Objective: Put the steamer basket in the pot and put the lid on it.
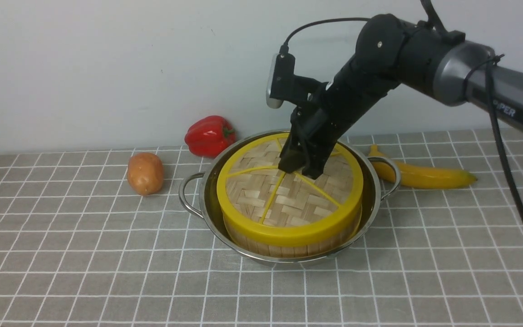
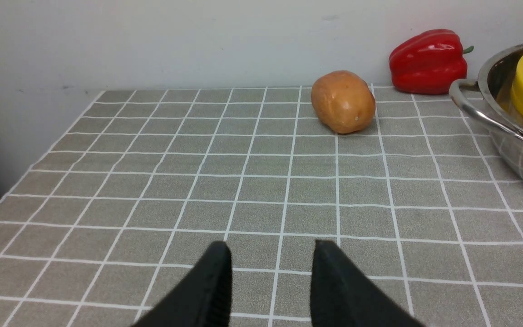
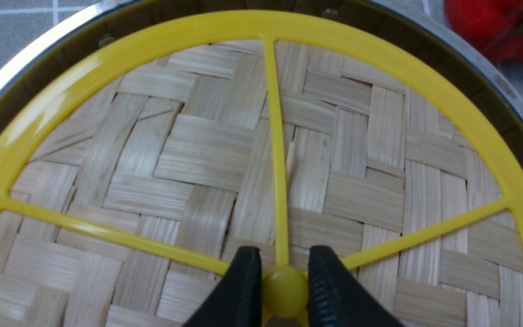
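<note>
The shiny pot (image 1: 370,200) stands mid-table with the steamer basket (image 1: 288,247) inside it; only the basket's slat wall shows. The woven lid (image 1: 288,200) with yellow rim and spokes lies flat on top of the basket. My right gripper (image 1: 298,171) is at the lid's centre, shut on the small yellow knob (image 3: 285,290), with a finger (image 3: 243,281) pressed against each side of it. The lid (image 3: 198,154) fills the right wrist view inside the pot's rim (image 3: 25,54). My left gripper (image 2: 271,247) hangs open over bare cloth, out of the front view; the pot (image 2: 515,154) is off to its side.
A potato (image 1: 145,172) and a red bell pepper (image 1: 209,135) lie left of the pot, near the wall. A banana (image 1: 420,175) lies right of the pot behind its handle. A grey checked cloth (image 1: 107,263) covers the table.
</note>
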Controlling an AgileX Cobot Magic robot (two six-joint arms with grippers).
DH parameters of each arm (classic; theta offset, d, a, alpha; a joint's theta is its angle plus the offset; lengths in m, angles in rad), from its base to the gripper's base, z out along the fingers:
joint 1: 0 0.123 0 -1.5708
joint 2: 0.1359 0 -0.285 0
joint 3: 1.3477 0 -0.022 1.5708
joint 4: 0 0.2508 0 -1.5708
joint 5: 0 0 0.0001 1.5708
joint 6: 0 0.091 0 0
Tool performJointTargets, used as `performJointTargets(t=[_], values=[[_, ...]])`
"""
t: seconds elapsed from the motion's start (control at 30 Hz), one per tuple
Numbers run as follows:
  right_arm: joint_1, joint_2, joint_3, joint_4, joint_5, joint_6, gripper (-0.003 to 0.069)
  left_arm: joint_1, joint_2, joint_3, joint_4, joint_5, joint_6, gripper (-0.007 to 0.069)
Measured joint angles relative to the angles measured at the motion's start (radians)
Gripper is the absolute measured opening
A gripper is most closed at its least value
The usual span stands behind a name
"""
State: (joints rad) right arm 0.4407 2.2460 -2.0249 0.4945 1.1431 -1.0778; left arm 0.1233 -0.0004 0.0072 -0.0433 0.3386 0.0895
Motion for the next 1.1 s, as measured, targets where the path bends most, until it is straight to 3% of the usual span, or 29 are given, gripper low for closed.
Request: performJointTargets(t=[0.17, 0.53, 0.67, 0.77, 1.0, 1.1], values=[[0.000, 0.000, 0.000, -0.008, -0.001, 0.022, 0.0146, 0.000, 0.000, 0.000, 0.000, 0.000, 0.000, 0.0243], [0.000, -0.015, -0.025, -0.059, -0.004, 0.070, 0.0454, 0.000, 0.000, 0.000, 0.000, 0.000, 0.000, 0.0243], [0.000, -0.045, -0.076, -0.069, 0.023, 0.122, 0.0470, 0.000, 0.000, 0.000, 0.000, 0.000, 0.000, 0.0243], [0.000, -0.085, -0.160, -0.120, 0.069, 0.234, 0.0461, 0.000, 0.000, 0.000, 0.000, 0.000, 0.000, 0.0243], [0.000, -0.150, -0.233, -0.402, 0.080, 0.609, 0.0396, 0.000, 0.000, 0.000, 0.000, 0.000, 0.000, 0.0243], [0.000, -0.152, -0.233, -0.455, 0.086, 0.709, 0.0376, 0.000, 0.000, 0.000, 0.000, 0.000, 0.000, 0.0243]])
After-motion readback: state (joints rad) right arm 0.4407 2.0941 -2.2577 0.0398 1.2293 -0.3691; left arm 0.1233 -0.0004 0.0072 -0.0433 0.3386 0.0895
